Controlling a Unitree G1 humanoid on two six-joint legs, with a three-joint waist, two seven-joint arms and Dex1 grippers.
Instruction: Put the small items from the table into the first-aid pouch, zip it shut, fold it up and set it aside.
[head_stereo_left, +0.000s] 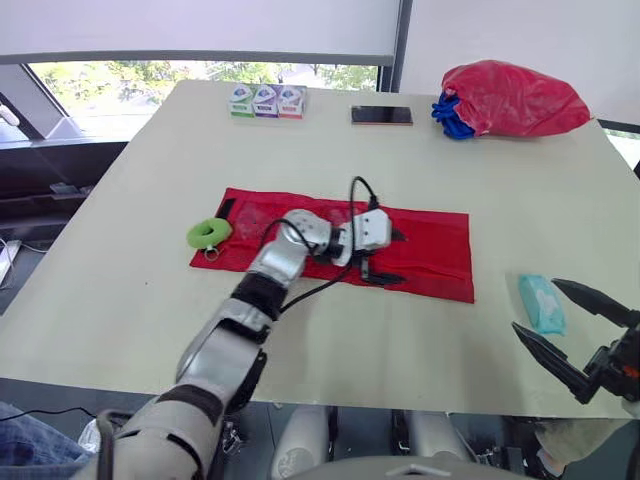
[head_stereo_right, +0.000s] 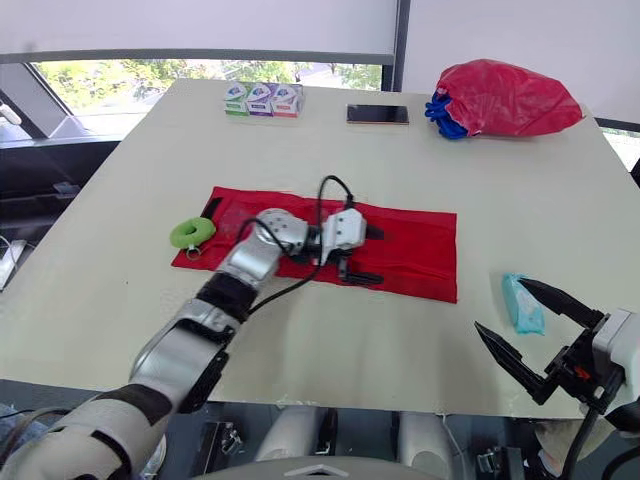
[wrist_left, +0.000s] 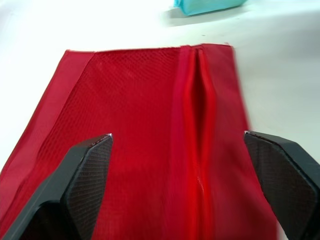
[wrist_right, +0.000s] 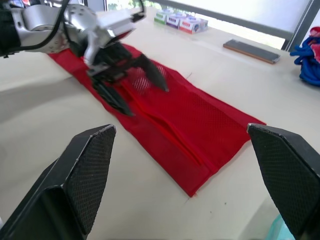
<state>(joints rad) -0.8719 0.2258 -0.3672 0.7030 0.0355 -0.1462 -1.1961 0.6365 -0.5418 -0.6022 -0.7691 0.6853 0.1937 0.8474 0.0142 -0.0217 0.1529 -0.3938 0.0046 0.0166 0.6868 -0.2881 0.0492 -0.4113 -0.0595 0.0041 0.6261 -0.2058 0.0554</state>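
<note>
A: Two pincers, both spread wide. Your left gripper hangs over the middle of the red pouch, flat on the table.
B: Right side?
A: Your right gripper at the near edge, teal packet just beside; green ring at the pouch's left end

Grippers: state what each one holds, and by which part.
Nothing is held. The left gripper is open over the pouch; the right gripper is open near the packet.
</note>
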